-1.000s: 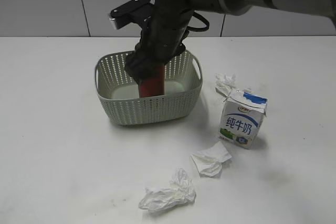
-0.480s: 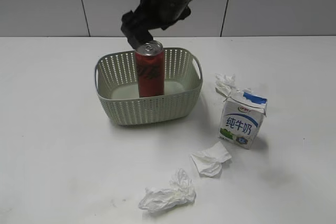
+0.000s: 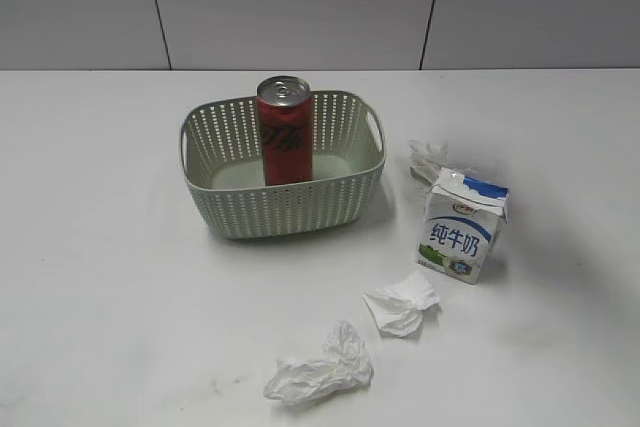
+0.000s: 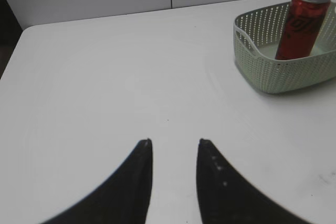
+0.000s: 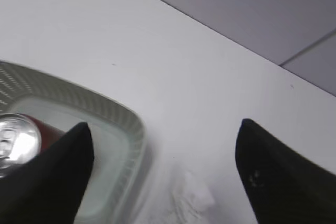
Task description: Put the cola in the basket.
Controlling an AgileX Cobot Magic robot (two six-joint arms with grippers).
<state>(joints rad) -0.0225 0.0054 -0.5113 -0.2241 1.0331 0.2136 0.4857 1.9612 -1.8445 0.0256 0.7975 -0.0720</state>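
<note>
Below spread fingers (image 5: 262, 171), cola (image 5: 18, 141) apart.

You have even, diffuse light across all three views, bright on the white table (image 3: 120, 277). Shadows are soft: a faint one lies right of the basket (image 3: 283, 209) and beside the milk carton (image 3: 462, 227). The cola (image 3: 284, 131) top shows a small glint. Your right wrist view is blurred, its dark fingers (image 5: 50, 177) out of focus.
</note>
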